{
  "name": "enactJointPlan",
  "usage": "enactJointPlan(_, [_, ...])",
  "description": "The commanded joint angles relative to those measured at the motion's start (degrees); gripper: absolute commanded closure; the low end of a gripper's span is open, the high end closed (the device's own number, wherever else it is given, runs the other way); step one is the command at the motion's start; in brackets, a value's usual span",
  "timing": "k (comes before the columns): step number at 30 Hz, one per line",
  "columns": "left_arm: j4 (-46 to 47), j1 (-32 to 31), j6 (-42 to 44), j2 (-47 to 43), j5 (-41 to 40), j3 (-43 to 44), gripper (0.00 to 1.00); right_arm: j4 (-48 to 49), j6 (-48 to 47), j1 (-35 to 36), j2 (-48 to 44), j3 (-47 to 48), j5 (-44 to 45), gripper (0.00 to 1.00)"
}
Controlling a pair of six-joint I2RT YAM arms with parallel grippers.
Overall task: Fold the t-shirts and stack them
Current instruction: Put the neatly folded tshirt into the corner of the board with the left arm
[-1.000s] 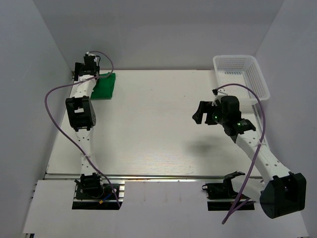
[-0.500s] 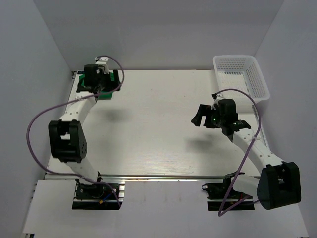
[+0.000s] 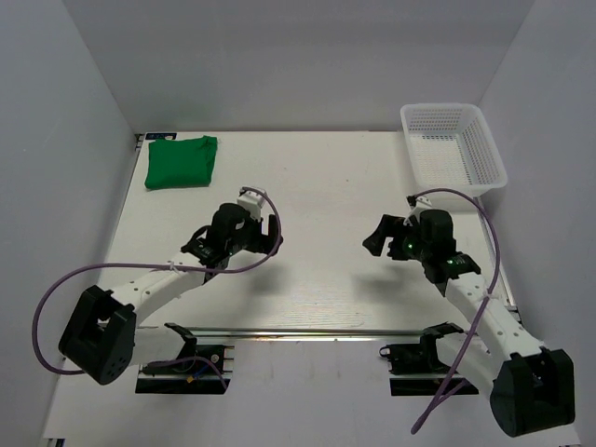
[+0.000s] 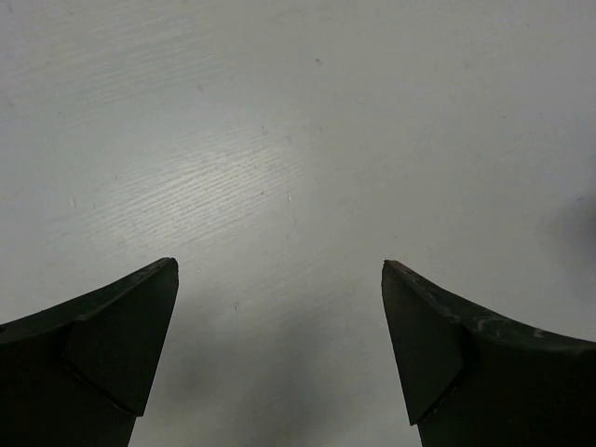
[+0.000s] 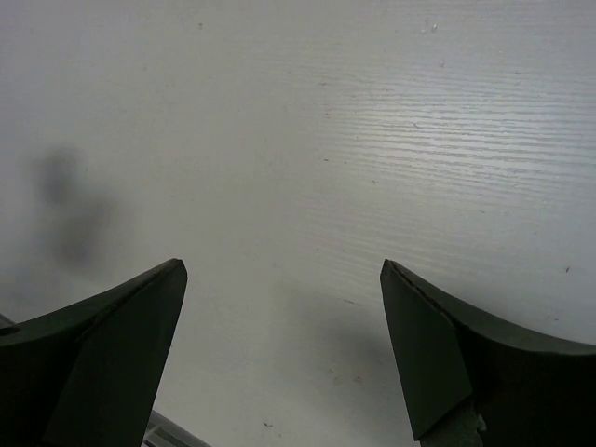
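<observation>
Green t-shirt (image 3: 181, 161): folded to a compact rectangle, lying flat in the upper left corner of the table (image 3: 317, 177). Nothing touches it. White mesh basket (image 3: 488, 156) sits at upper right, well apart from it.

Left gripper (image 3: 267, 237): jaws wide, holding nothing. Its wrist view shows only bare tabletop between the fingers (image 4: 112, 345). It sits left of frame centre, well apart from the shirt.

Right gripper (image 3: 377, 233): jaws wide and holding nothing, right of centre. Its wrist view also shows bare table.

Risks, as judged:
- The fold looks finished. If an arm returns to it, a fingertip could catch the soft cotton edge and drag the fold open.
- The shirt lies close to the table's left and far edges, so a sideways nudge could bunch it against the wall.
- The two grippers face each other across the centre. An inward move by both at once could bring them into contact.

Change from earlier views: the left gripper was over the shirt in the upper left, partly covering it. It has since withdrawn toward centre, leaving the shirt fully exposed. The right arm has barely shifted.
</observation>
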Motion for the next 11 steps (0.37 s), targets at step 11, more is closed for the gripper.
enactJointPlan(11, [1.6, -7.1, -1.2, -11.2, -16.1, -6.1, 0.00, 4.5, -0.5, -0.2, -10.7, -5.5, 3.4, 0.10])
